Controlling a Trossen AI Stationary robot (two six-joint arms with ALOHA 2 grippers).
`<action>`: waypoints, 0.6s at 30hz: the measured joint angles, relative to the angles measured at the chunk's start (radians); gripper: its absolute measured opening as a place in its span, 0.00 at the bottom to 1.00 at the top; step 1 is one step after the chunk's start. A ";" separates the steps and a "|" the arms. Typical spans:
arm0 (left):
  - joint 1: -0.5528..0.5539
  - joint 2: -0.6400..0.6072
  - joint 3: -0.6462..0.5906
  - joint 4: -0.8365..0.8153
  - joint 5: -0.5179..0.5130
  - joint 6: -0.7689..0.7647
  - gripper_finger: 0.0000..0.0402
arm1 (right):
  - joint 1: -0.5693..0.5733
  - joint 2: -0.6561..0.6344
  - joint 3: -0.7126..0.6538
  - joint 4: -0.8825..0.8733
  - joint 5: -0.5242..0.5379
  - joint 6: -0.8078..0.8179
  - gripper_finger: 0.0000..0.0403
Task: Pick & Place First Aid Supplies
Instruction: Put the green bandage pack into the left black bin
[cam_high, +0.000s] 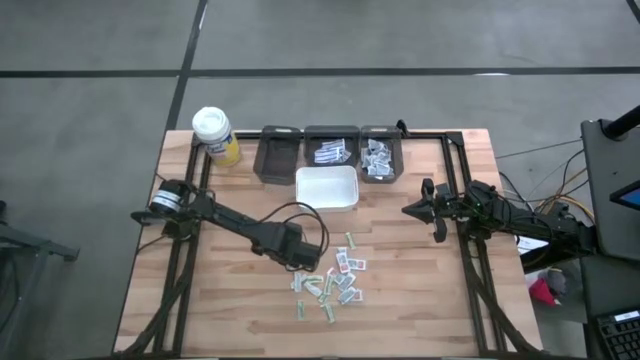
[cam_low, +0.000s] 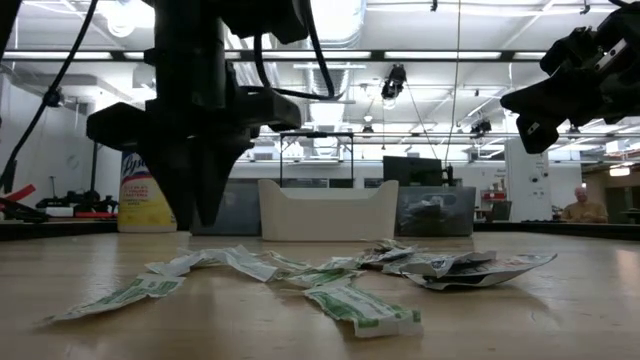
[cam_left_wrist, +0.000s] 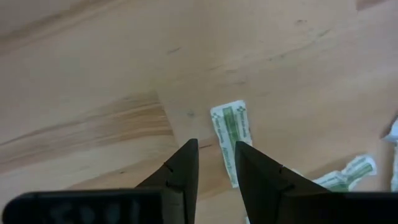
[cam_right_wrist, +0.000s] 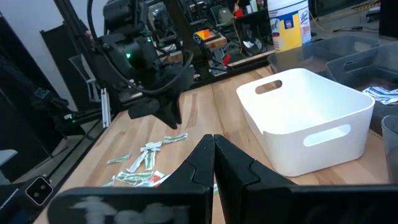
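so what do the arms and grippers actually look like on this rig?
Both arms are matte black. The left gripper has two dark wedge fingers tapering to points; a black cable loops over its wrist. The right gripper has the same dark pointed fingers. A white label sits near the left arm's base.

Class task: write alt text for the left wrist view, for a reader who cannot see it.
The left gripper, fingers slightly apart, points down at a green-printed white packet lying flat on the wooden table. More green-printed packets lie nearby.
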 joint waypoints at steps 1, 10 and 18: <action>0.000 -0.001 -0.001 0.005 0.000 0.000 0.25 | 0.000 0.000 0.000 0.000 0.000 0.000 0.02; 0.002 -0.002 -0.038 0.117 0.019 0.006 0.25 | 0.000 0.000 0.000 0.000 0.000 -0.015 0.02; 0.002 0.000 -0.095 0.163 0.071 -0.014 0.25 | 0.000 0.000 0.000 0.000 0.000 -0.016 0.02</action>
